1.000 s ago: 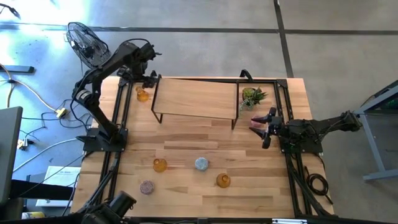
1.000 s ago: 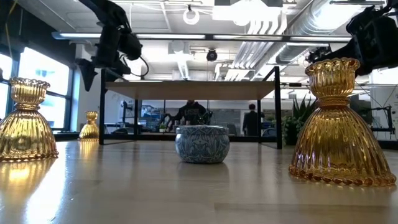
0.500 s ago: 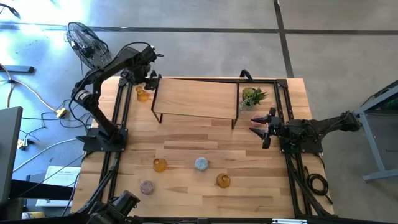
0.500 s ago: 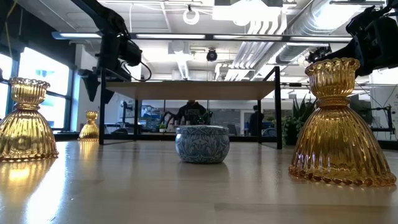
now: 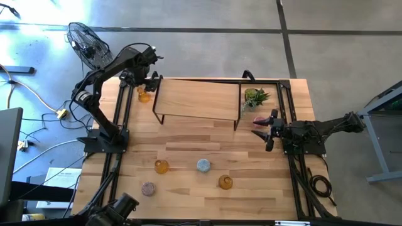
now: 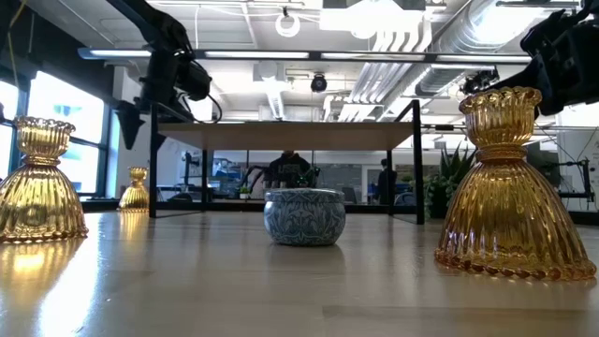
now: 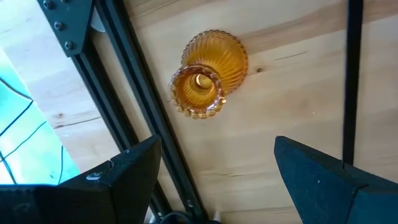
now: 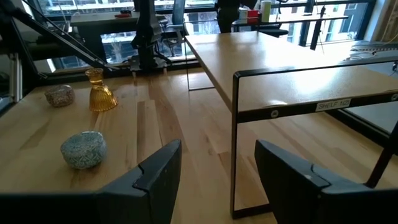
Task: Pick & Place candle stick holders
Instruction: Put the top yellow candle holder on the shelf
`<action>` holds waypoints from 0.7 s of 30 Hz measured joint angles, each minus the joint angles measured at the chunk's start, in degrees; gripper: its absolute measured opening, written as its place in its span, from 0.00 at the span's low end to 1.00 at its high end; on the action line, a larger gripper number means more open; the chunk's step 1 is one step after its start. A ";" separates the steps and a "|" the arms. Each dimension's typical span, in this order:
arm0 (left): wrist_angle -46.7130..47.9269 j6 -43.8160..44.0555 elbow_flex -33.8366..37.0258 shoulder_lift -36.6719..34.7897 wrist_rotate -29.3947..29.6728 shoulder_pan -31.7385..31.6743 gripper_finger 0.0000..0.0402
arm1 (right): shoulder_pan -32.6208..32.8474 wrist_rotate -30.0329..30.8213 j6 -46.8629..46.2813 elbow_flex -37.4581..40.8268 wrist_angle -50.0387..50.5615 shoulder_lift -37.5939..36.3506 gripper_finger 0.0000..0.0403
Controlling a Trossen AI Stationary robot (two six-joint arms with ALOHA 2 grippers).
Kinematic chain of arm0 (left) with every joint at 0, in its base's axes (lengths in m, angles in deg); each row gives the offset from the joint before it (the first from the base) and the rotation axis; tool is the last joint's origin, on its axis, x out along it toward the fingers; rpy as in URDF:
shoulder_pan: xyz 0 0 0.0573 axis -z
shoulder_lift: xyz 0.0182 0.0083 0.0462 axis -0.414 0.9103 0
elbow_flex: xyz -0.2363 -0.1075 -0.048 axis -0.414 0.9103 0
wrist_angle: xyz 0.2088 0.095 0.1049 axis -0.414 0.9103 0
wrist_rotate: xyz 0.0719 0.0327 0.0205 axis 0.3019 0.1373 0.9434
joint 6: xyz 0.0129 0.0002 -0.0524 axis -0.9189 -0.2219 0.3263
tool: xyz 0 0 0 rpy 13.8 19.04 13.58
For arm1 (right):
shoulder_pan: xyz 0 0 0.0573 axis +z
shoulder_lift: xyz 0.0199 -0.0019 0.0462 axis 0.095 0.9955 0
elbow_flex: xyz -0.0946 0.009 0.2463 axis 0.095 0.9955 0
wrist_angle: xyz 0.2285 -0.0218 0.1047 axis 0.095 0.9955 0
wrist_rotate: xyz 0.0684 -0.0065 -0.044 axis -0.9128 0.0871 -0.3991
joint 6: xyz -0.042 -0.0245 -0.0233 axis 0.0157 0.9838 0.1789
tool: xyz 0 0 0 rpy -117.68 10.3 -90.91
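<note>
Candle stick holder [image 7: 205,81], unlabelled amber glass, stands below the left gripper's [image 7: 217,174] parted, empty fingers.

A low wooden shelf on a black metal frame [image 5: 198,99] stands on the pale wooden surface [image 5: 188,147] toward twelve o'clock. A small green potted plant [image 5: 254,97] sits just beside it at three o'clock. A black floor fan [image 5: 86,43] stands off the surface at ten o'clock.

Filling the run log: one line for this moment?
left gripper open above amber holder | right gripper open, empty, beside raised shelf | stage: reaching
</note>
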 joint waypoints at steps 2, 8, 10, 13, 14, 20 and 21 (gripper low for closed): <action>0.05 -0.62 0.01 0.01 -0.49 -0.90 0.77 | 0.00 -0.01 -0.09 0.00 0.31 0.00 0.50; -0.02 -0.80 0.43 0.41 0.57 -1.11 0.77 | 0.00 -0.14 -0.19 0.00 1.21 -0.02 0.50; 0.03 -0.79 0.33 0.17 0.07 -1.07 0.77 | 0.02 -0.32 -0.21 0.00 1.25 -0.02 0.50; -0.20 -0.71 0.33 0.38 0.09 -1.11 0.77 | 0.00 -0.32 -0.20 0.00 1.34 -0.02 0.50; 0.05 -0.64 0.33 0.27 0.11 -1.13 0.77 | 0.00 -0.39 -0.21 0.00 1.34 -0.02 0.50; 0.00 -0.89 0.33 0.26 0.02 -1.11 0.77 | 0.00 -2.05 -0.21 0.00 1.33 -0.02 0.50; 0.00 -1.01 0.33 0.26 0.00 -1.11 0.77 | 0.00 -2.44 -0.21 0.00 1.32 -0.02 0.50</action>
